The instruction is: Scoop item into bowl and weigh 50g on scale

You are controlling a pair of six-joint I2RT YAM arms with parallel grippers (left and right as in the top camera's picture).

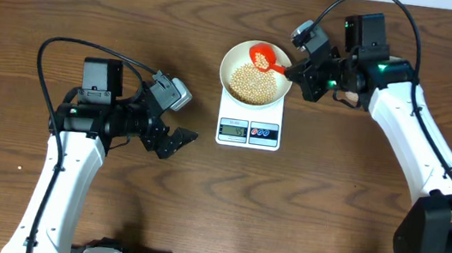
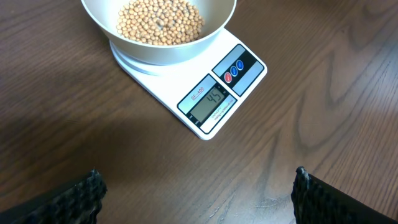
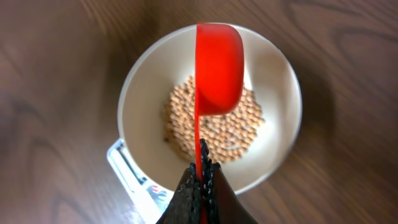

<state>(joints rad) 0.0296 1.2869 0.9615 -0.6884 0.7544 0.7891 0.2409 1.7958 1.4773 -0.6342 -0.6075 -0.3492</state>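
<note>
Left pincer (image 1: 174, 140), released and empty, hangs above the desk (image 1: 327, 217) at eight o'clock of the scale (image 1: 249, 130). The bowl (image 1: 227, 64) stands on the scale, holding the beans (image 1: 250, 84). The display reads 45, so a little is judged left to add. Right pincer (image 1: 297, 72), clenched on the red scoop (image 1: 263, 58), holds it over the bowl's one-o'clock side.
</note>
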